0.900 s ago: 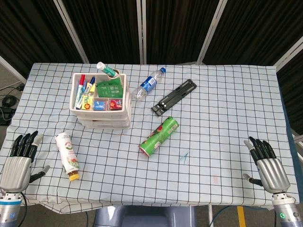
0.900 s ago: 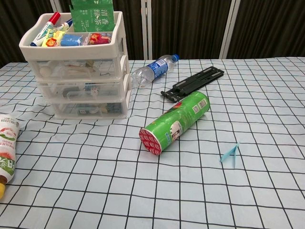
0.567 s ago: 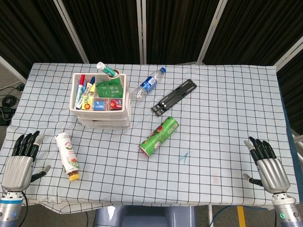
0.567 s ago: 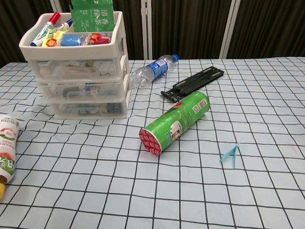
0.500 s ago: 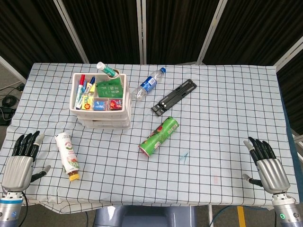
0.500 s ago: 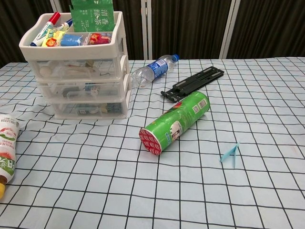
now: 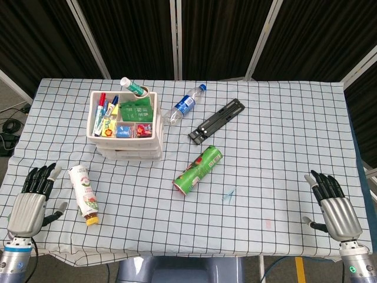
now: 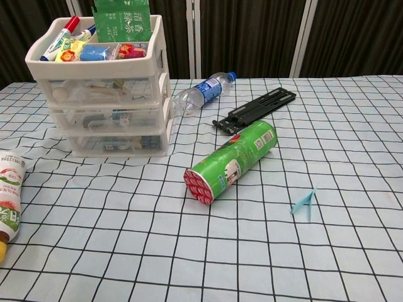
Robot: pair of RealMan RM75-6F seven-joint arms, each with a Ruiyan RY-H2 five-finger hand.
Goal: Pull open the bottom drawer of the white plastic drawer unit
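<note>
The white plastic drawer unit (image 8: 104,88) stood with its bottom drawer (image 8: 116,144) shut (both hands empty): left hand (image 7: 32,200) and right hand (image 7: 334,209) lay fingers apart.

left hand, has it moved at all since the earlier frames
Yes. In the head view the left hand has shifted slightly right and forward, still clear of the white tube lying on the tablecloth, which stays put.

On the worktop (image 7: 283,130), the drawer unit (image 7: 125,127) stands toward the rear left corner, markers and packets in its top tray. Just to its right lies a bottle (image 7: 184,105), then a flat stand (image 7: 216,121). A can (image 7: 198,170) lies near the middle. A tube (image 7: 83,194) lies by the front left edge.
</note>
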